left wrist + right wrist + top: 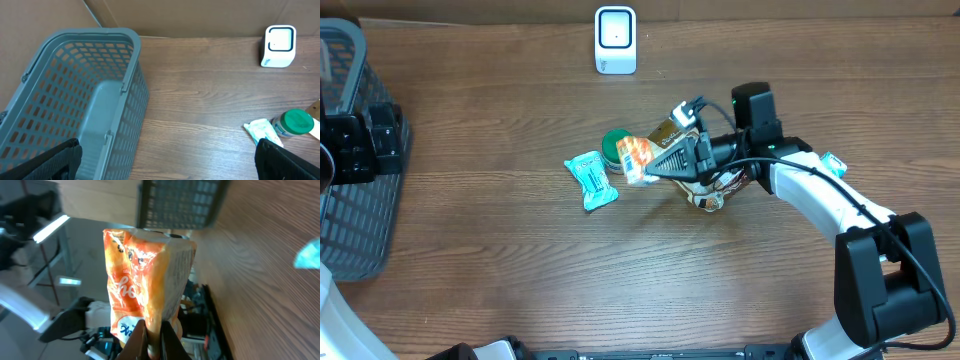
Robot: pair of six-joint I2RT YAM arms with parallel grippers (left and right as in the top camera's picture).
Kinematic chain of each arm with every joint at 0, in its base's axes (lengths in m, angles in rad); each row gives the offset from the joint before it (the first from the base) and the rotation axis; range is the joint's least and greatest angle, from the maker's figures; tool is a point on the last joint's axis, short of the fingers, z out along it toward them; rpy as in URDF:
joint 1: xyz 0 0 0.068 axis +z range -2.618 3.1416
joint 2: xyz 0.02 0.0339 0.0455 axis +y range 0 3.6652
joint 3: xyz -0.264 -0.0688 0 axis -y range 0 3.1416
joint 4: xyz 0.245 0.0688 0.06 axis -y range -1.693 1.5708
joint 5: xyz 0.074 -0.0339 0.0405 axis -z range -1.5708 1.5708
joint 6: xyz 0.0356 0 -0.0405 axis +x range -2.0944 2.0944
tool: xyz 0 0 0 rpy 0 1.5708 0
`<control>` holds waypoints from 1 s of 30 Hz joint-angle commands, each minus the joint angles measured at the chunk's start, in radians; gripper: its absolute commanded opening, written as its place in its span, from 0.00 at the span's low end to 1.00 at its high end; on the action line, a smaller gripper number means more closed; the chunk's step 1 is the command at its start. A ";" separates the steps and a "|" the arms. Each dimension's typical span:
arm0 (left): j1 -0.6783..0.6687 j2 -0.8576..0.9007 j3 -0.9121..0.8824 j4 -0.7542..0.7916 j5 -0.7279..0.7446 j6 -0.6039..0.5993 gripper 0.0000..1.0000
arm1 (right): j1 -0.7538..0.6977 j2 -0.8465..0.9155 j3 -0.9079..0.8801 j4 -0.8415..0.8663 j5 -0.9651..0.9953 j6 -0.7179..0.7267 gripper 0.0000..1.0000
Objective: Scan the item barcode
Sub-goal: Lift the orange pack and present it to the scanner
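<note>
The orange snack packet (pixel 145 275) is held over the middle of the table (pixel 470 280), pinched at its crimped edge by the right tool (pixel 150 340), whose jaws are clamped thin on the foil. It is judged light, soft and crinkly, apt to flop or slip; a hold along the sealed seam suits it, with the barcode face turned flat toward the white scanner (pixel 615 40). The left tool (pixel 167 160) is spread wide, holding nothing. Nothing is seen inside the grey basket (pixel 132 95)

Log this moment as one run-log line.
right gripper: shut on orange packet | left gripper: open, near basket | white scanner: on table, untouched
</note>
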 commanded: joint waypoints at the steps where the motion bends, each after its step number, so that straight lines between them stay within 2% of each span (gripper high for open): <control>1: 0.004 0.001 0.002 0.003 0.006 0.015 0.99 | -0.028 -0.024 0.021 0.132 -0.092 0.241 0.04; 4: 0.004 0.001 0.002 0.003 0.006 0.015 1.00 | -0.038 -0.024 0.021 0.323 -0.092 0.452 0.04; 9: 0.004 0.001 0.002 0.003 0.006 0.015 1.00 | -0.039 -0.024 0.021 0.737 -0.092 0.871 0.04; 12: 0.004 0.001 0.002 0.003 0.006 0.015 1.00 | -0.039 -0.024 0.021 0.956 -0.087 1.052 0.04; 15: 0.004 0.001 0.002 0.003 0.006 0.015 1.00 | -0.039 -0.024 0.021 1.061 -0.084 1.133 0.04; 21: 0.004 0.001 0.002 0.004 0.006 0.015 1.00 | -0.037 -0.024 0.021 1.063 -0.080 1.131 0.04; 24: 0.004 0.001 0.002 0.003 0.006 0.015 0.99 | -0.037 -0.023 0.020 1.035 -0.062 1.082 0.04; 27: 0.004 0.001 0.002 0.004 0.006 0.015 1.00 | -0.037 -0.023 0.020 0.917 -0.050 0.984 0.04; 30: 0.004 0.001 0.002 0.004 0.006 0.015 1.00 | -0.037 -0.023 0.020 0.721 -0.013 0.803 0.04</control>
